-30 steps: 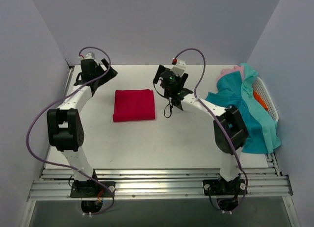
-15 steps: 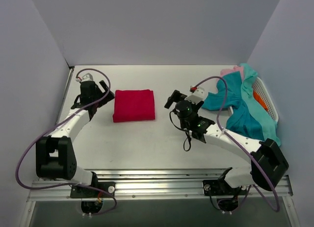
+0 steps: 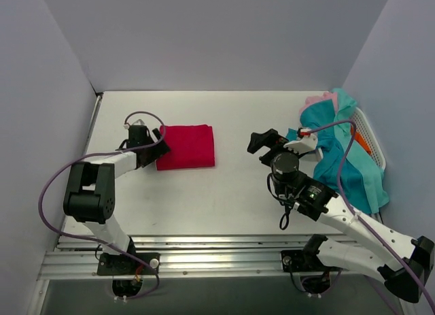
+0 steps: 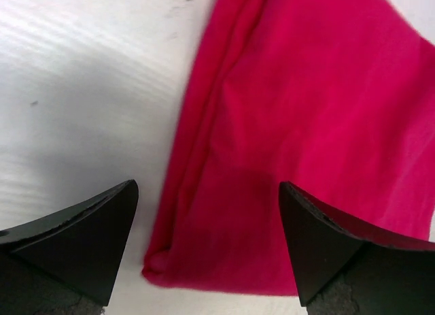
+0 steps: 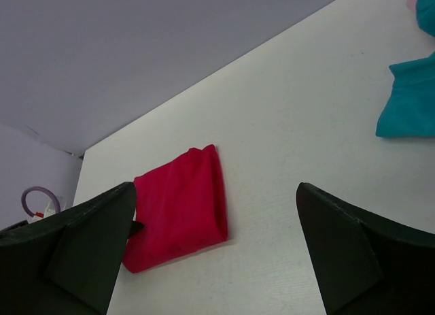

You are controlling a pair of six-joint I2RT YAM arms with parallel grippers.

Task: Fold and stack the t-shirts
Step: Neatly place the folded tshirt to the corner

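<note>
A crimson red t-shirt (image 3: 187, 146) lies folded in a flat rectangle on the table, left of centre. My left gripper (image 3: 160, 139) is open at the shirt's left edge. In the left wrist view the shirt's near corner (image 4: 285, 138) lies between the spread fingers (image 4: 75, 240) of that gripper (image 4: 207, 260). My right gripper (image 3: 265, 141) is open and empty over bare table, right of the red shirt (image 5: 180, 206). Teal t-shirts (image 3: 340, 155) lie heaped at the right, with a pale pink one (image 3: 317, 99) behind them. A teal edge (image 5: 411, 97) shows in the right wrist view.
A white slotted basket (image 3: 371, 139) stands at the far right under the teal heap, with something orange inside. Grey walls close in the table on the left, back and right. The metal rail with the arm bases runs along the near edge.
My left gripper has come from the far left corner down to the red shirt's left edge. My right arm has pulled back from beside the shirt toward the right and near side.
</note>
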